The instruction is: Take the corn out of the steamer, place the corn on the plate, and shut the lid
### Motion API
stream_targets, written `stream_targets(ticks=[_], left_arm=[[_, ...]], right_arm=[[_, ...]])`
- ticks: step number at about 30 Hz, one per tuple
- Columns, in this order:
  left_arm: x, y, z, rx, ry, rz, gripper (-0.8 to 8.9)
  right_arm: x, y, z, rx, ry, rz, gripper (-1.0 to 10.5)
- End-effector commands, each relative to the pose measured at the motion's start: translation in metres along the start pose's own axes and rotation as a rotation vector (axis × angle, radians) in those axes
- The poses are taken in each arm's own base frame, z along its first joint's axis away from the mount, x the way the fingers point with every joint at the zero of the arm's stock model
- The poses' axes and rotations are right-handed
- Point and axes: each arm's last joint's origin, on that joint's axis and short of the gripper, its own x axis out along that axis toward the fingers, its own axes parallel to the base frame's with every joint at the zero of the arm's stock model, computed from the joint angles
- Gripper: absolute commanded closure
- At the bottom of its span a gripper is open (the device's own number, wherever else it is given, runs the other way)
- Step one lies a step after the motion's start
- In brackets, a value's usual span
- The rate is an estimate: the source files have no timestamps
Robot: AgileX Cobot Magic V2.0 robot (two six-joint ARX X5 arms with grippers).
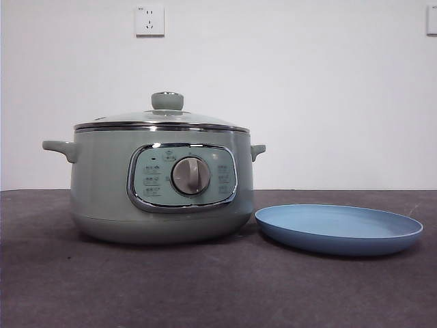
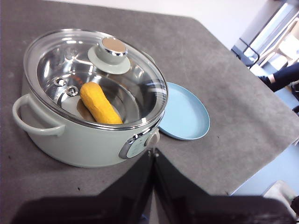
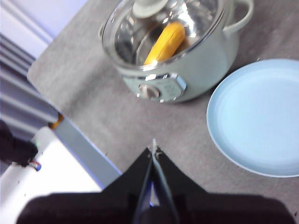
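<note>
Left wrist view: corn (image 2: 100,103) lies inside the steamer (image 2: 84,140) under the shut glass lid (image 2: 93,74), plate (image 2: 184,114) just beside. Lid looks heavy, slick, breakable; best held by its knob (image 2: 113,47). Left gripper (image 2: 153,154) and right gripper (image 3: 153,150) wait well back from the steamer, jaws pressed together, empty.

From my front camera the short yellow-orange corn cob (image 2: 100,103) is hidden inside the round sage-green steamer pot (image 1: 102,184); I see it only through the domed glass lid (image 2: 56,56) in the wrist views. My right wrist picture is blurred and crops the lid's knob and the light-blue plate (image 3: 261,116). The panel's small icons are too small to read.
</note>
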Motion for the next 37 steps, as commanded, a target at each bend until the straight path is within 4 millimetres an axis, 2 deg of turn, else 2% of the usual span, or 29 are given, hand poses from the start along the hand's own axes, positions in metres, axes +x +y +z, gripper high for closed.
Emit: stream_targets(ticks=[1, 3, 4, 6, 7, 8, 9, 10, 17, 22, 29, 37], left_arm=[[0.000, -0.001, 0.002, 0.031, -0.002, -0.006, 8.13], [-0.001, -0.001, 0.002, 0.031, -0.002, -0.005, 7.65], [-0.001, -0.001, 0.002, 0.031, -0.002, -0.005, 6.87], [-0.001, -0.001, 0.002, 0.031, -0.003, -0.005, 4.08], [-0.001, -0.001, 0.003, 0.032, -0.005, -0.005, 2.91], [-0.001, -0.001, 0.003, 0.034, -0.007, -0.005, 2.18], [-0.001, -0.001, 0.003, 0.037, -0.010, -0.006, 2.16], [-0.001, -0.001, 0.004, 0.040, -0.014, -0.006, 2.16], [0.002, 0.001, 0.012, 0.056, -0.061, -0.008, 2.16], [0.016, 0.012, 0.024, 0.058, -0.076, -0.013, 2.16], [0.056, 0.025, 0.044, 0.119, -0.096, -0.054, 2.17], [0.118, 0.030, 0.080, 0.192, -0.054, -0.001, 2.17]], right_arm=[[0.000, 0.001, 0.001, -0.039, -0.001, 0.005, 9.4], [0.000, 0.001, 0.001, -0.039, -0.002, 0.004, 9.1], [0.000, 0.001, 0.001, -0.038, -0.002, 0.004, 8.5], [0.000, 0.001, 0.001, -0.034, -0.001, -0.002, 6.4], [0.000, 0.001, 0.001, -0.032, -0.001, -0.003, 5.3], [0.000, 0.001, 0.001, -0.031, -0.001, -0.003, 4.2], [0.000, 0.001, 0.001, -0.028, -0.001, -0.003, 3.4], [0.000, 0.001, 0.001, -0.028, -0.001, -0.003, 3.3], [0.000, 0.001, 0.001, -0.029, -0.002, -0.001, 3.2], [0.000, 0.001, 0.001, -0.029, -0.002, -0.001, 3.2], [0.000, 0.001, 0.001, -0.032, -0.005, -0.001, 3.2], [0.000, 0.001, 0.002, -0.040, -0.015, -0.003, 3.2]])
